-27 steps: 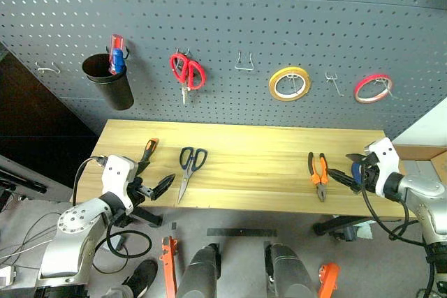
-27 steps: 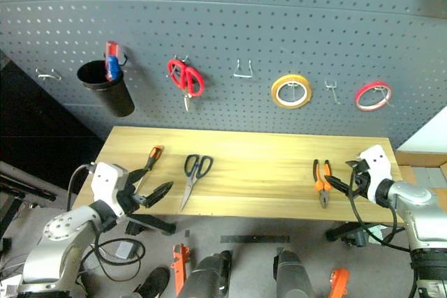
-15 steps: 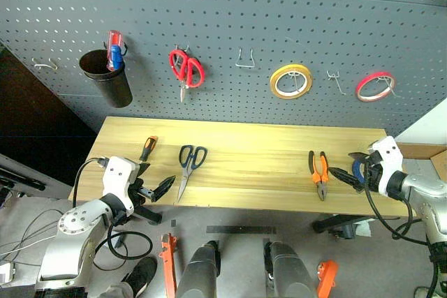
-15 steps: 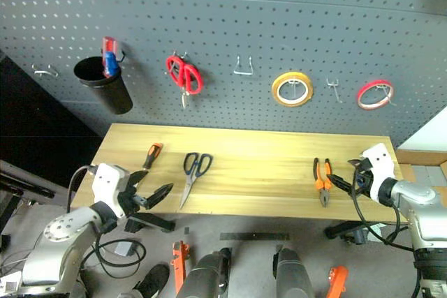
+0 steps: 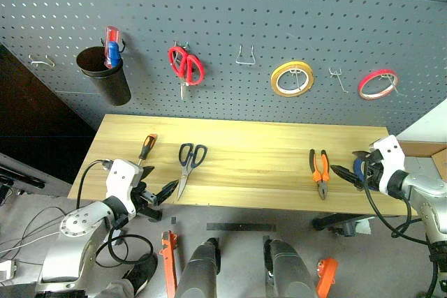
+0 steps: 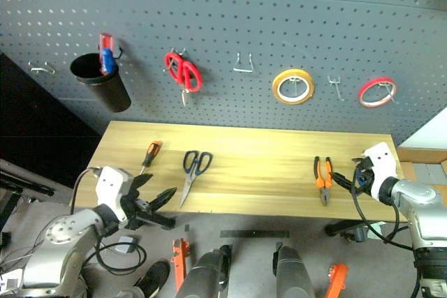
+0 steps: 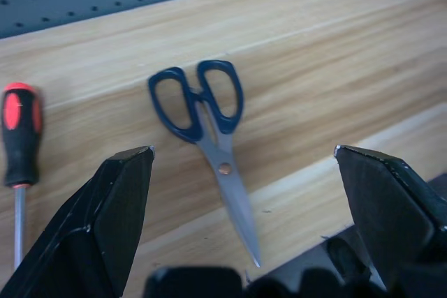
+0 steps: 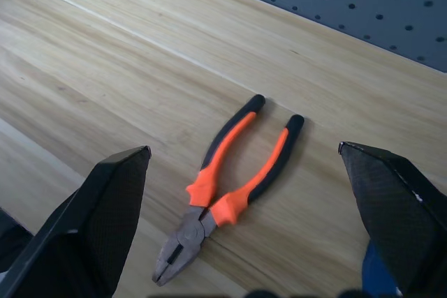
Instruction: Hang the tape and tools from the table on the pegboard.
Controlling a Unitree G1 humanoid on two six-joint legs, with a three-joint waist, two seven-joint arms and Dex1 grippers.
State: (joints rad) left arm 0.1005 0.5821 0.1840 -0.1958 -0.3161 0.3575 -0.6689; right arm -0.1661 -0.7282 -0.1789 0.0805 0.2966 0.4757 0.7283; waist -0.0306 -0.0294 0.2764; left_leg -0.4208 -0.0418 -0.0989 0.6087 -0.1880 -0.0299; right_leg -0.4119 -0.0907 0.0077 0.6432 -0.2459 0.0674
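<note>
While both arms hung low at the front edge of the table (image 5: 244,141), the left gripper (image 5: 158,189) stood with its two black fingers spread wide and empty, hovering off the table's near left corner; through the left wrist view the dark blue scissors (image 7: 207,131) lay framed between those fingers, blades toward the gripper. At about ten o'clock from the scissors rested the screwdriver (image 5: 144,152), its orange-and-black handle toward the pegboard (image 5: 230,26). The right gripper (image 5: 347,172) was likewise spread open and held nothing, poised at the table's right end, with the pliers (image 5: 319,171) just beside it at nine o'clock, their handles pointing toward the pegboard and their nose toward the front edge. A bit of the blue tape (image 5: 357,169) showed right behind the right gripper's fingers. On the pegboard, from nine o'clock round to three, hung a black cup (image 5: 105,75) holding a red-and-blue tool, red scissors (image 5: 186,67), a bare hook (image 5: 244,57), a yellow tape ring (image 5: 292,78), and a red tape ring (image 5: 377,84).
</note>
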